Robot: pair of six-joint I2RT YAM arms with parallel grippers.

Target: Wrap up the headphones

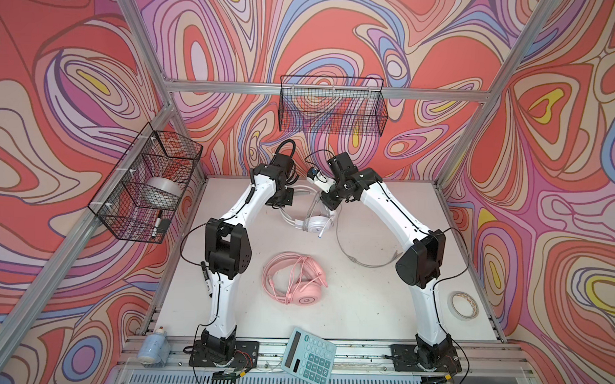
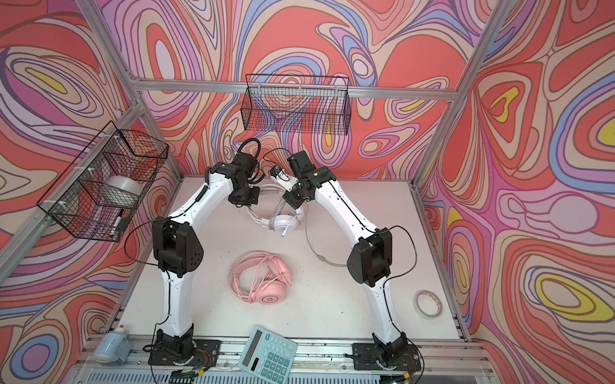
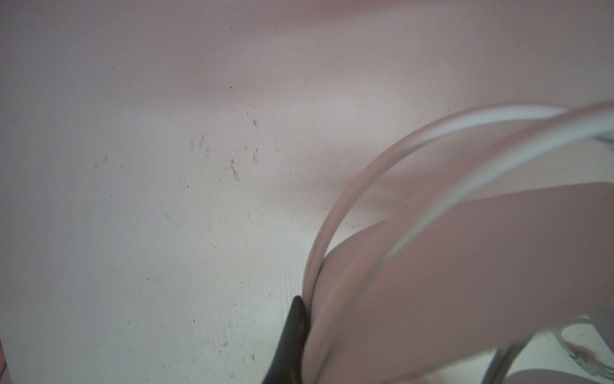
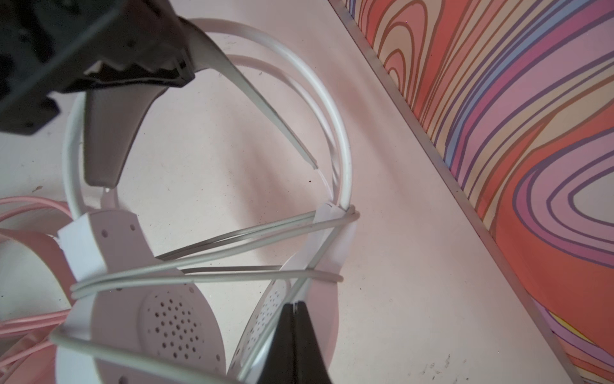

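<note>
The white headphones (image 1: 315,224) (image 2: 284,224) are at the back middle of the table, headband raised. My left gripper (image 1: 287,202) (image 4: 181,71) is shut on their grey-lined headband (image 4: 106,139); in the left wrist view one black finger (image 3: 292,329) presses against the blurred band. My right gripper (image 4: 295,307) (image 1: 328,205) is shut on the greyish cable (image 4: 232,272), which crosses between the two ear cups in several turns. The loose rest of the cable (image 1: 346,252) trails over the table to the right. The pink headphones (image 1: 296,278) (image 2: 261,277) lie mid-table, cable bundled on them.
A teal calculator (image 1: 309,356) lies at the front edge and a tape roll (image 1: 464,304) at the right. A black marker (image 1: 207,281) lies by the left arm. Wire baskets hang on the left wall (image 1: 148,183) and back wall (image 1: 332,105). The back wall's rail (image 4: 432,143) is close.
</note>
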